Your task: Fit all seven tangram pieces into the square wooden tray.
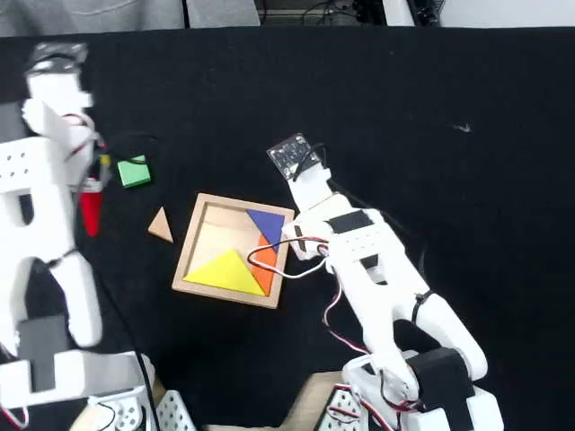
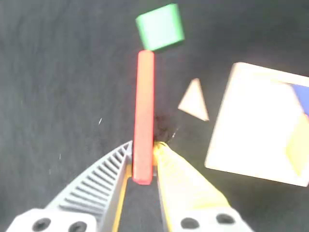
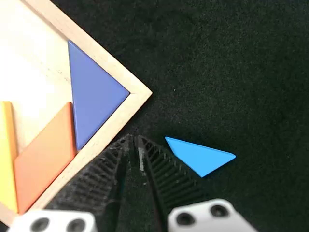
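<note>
One light-blue triangle lies beside right pincer.

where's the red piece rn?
Left wrist view: the red piece is clamped edge-on between the fingers of the left gripper, its far end near the green square, with the tan triangle between it and the tray.

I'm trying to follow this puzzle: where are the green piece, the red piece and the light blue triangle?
green piece (image 2: 160,26), left wrist view, middle of its top face.
red piece (image 2: 145,106), left wrist view, halfway along its narrow edge.
light blue triangle (image 3: 200,155), right wrist view, centre of its face.
</note>
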`<act>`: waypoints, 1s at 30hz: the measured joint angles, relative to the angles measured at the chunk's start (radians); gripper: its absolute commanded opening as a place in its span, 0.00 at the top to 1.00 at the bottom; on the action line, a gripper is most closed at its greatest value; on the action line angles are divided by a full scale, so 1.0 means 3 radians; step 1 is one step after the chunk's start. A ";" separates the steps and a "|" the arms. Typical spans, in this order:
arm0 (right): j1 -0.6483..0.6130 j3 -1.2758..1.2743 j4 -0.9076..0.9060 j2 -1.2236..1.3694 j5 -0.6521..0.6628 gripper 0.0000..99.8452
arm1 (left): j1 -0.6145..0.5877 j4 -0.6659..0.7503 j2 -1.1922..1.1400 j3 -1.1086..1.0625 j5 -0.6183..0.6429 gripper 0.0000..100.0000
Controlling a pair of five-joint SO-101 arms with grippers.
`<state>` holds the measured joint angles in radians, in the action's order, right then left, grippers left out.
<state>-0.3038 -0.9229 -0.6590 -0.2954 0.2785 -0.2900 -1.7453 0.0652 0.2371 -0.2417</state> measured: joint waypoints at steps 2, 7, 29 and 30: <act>0.0026 0.0000 0.0000 0.0000 0.0000 0.99 | 0.0245 -0.0010 0.0118 0.0010 -0.0005 0.97; 0.0245 0.0000 0.0005 0.0000 0.0000 0.99 | 0.0992 -0.0015 0.0113 -0.0297 -0.0031 0.97; 0.0425 0.0000 0.0179 0.0000 -0.0005 0.99 | 0.1519 0.1274 -0.1227 -0.0972 0.0818 0.97; 0.0425 0.0000 0.0179 0.0000 -0.0005 0.99 | 0.1519 0.1330 -0.1227 -0.1023 0.0823 0.97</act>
<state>-0.1765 -0.9229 -0.6053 -0.2954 0.2770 0.1657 -1.3464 -0.3030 -0.0698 0.0054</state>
